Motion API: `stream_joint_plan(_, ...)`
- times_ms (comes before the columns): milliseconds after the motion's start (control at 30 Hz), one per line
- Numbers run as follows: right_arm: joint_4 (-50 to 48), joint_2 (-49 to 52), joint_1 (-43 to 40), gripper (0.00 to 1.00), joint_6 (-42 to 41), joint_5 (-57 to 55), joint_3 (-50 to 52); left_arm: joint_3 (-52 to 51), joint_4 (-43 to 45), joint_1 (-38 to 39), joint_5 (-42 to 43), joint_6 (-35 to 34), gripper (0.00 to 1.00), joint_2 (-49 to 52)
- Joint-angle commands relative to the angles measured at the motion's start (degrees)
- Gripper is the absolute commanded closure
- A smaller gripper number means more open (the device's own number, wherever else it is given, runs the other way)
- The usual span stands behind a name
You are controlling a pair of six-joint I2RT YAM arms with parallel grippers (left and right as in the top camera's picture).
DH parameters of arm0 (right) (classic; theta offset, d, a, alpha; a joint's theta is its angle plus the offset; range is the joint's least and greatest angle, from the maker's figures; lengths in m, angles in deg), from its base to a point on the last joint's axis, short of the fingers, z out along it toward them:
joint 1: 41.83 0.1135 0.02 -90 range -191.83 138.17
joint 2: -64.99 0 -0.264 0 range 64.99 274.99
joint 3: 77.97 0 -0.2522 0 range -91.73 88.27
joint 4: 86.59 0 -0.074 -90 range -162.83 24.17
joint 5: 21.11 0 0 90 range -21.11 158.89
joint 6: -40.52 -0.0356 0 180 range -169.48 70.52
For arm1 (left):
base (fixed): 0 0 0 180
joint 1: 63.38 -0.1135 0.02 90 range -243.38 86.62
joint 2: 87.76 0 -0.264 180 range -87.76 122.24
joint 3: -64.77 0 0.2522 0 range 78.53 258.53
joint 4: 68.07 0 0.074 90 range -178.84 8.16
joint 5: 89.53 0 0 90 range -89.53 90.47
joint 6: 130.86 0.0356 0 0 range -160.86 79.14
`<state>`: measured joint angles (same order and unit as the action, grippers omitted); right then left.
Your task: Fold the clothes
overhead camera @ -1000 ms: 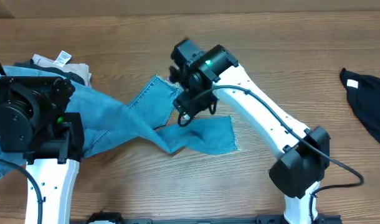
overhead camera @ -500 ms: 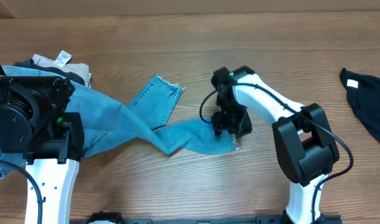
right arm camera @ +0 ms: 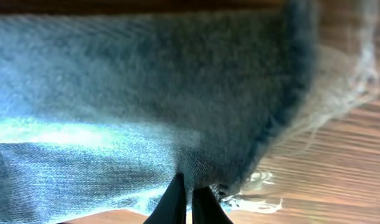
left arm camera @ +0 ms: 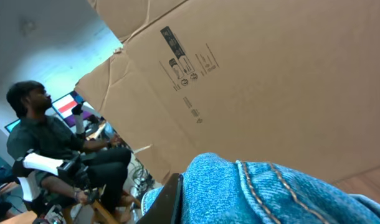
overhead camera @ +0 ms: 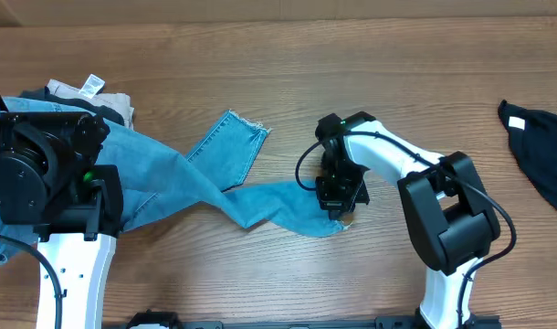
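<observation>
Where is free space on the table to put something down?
Free: the far strip of table beyond the jeans, and the patch between right arm and black garment. Crowded: the left, around the left arm.

desk (overhead camera: 379, 73): brown wood-grain boards, seen from overhead.
jeans (overhead camera: 169, 174): light-blue denim held up at the left by the left gripper, sloping down toward the centre, with the bulk at the left and two legs running right.
upper leg (overhead camera: 219, 146): lies flat, its frayed hem toward the far side.
lower leg (overhead camera: 278, 203): twisted, its end bunched near the centre, with loose threads trailing onto the wood.
beige garment (overhead camera: 114, 102): far left, partly under the jeans, with a white tag (overhead camera: 93, 85) showing.
black garment (overhead camera: 539, 146): crumpled at the right edge, well apart from the jeans.
</observation>
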<state>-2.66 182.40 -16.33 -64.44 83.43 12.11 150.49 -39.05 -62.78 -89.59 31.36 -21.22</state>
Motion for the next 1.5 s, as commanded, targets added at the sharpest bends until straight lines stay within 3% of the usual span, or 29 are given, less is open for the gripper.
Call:
stream_joint_plan(0,0.46,-5.29,-3.41,0.46,0.35,-6.49,-1.81,2.25,0.52,-0.44,1.6,-0.17,0.9,-0.66)
stream_joint_plan(33,1.75,-5.95,-4.79,0.38,0.35,-5.79,-2.01,2.25,0.5,-0.42,1.6,-0.17,0.89,-0.66)
stream_joint_plan(167,4.76,-6.08,-6.88,0.35,0.44,4.9,-0.37,2.25,-0.37,-0.42,1.57,-0.17,0.89,-0.66)
stream_joint_plan(300,2.6,-6.08,-3.19,0.34,1.75,13.55,1.38,2.23,-0.57,-0.42,1.57,-0.2,0.88,-0.66)
stream_joint_plan(567,-8.74,-6.08,1.16,0.28,-15.08,13.84,11.47,2.25,-0.96,-0.42,1.55,-0.2,0.88,-0.66)
stream_joint_plan(667,-14.14,-6.08,0.85,0.39,-19.56,13.73,14.25,2.25,-0.96,-0.42,1.55,-0.2,0.88,-0.66)
stream_joint_plan(700,-16.04,-6.08,0.85,0.55,-20.28,13.53,14.75,2.25,-0.96,-0.42,1.55,-0.2,0.88,-0.66)
stream_joint_plan(733,-17.0,-6.08,0.83,0.76,-20.28,12.9,14.75,2.23,-0.96,-0.42,1.55,-0.2,0.88,-0.66)
stream_joint_plan(767,-17.73,-6.1,0.63,0.89,-20.28,11.74,14.56,2.25,-0.96,-0.42,1.55,-0.2,0.88,-0.66)
stream_joint_plan(833,-17.55,-6.1,-0.39,0.96,-20.24,8.92,13.6,2.23,-0.96,-0.42,1.55,-0.2,0.88,-0.66)
stream_joint_plan(1000,-11.8,-9.97,-5.7,0.96,-16.33,2.86,9.51,2.23,-0.96,0.39,1.55,-0.2,0.88,-0.66)
stream_joint_plan(1133,-5.81,-17.35,-11.8,0.96,-8.68,0.2,2.99,2.23,-0.96,0.61,1.55,-0.2,0.88,-0.66)
stream_joint_plan(1167,-5.35,-18.12,-12.09,0.85,-8.66,1.27,2.97,2.25,-0.96,0.61,1.55,-0.2,0.88,-0.66)
stream_joint_plan(1200,-4.92,-18.18,-11.98,0.56,-8.57,2.78,3.04,2.25,-0.96,0.61,1.53,-0.2,0.88,-0.66)
stream_joint_plan(1233,-5.16,-17.92,-11.02,0.47,-8.61,3.74,3.58,2.25,-0.96,0.61,1.53,-0.2,0.87,-0.66)
stream_joint_plan(1333,-6.03,-17.05,-7.76,0.26,-9.62,3.74,5.35,2.25,-0.96,0.61,1.53,-0.2,0.87,-0.66)
stream_joint_plan(1467,-12.33,-15.43,-2.89,0.19,-15.61,3.78,11.74,2.25,-0.96,0.61,1.53,-0.2,0.86,-0.66)
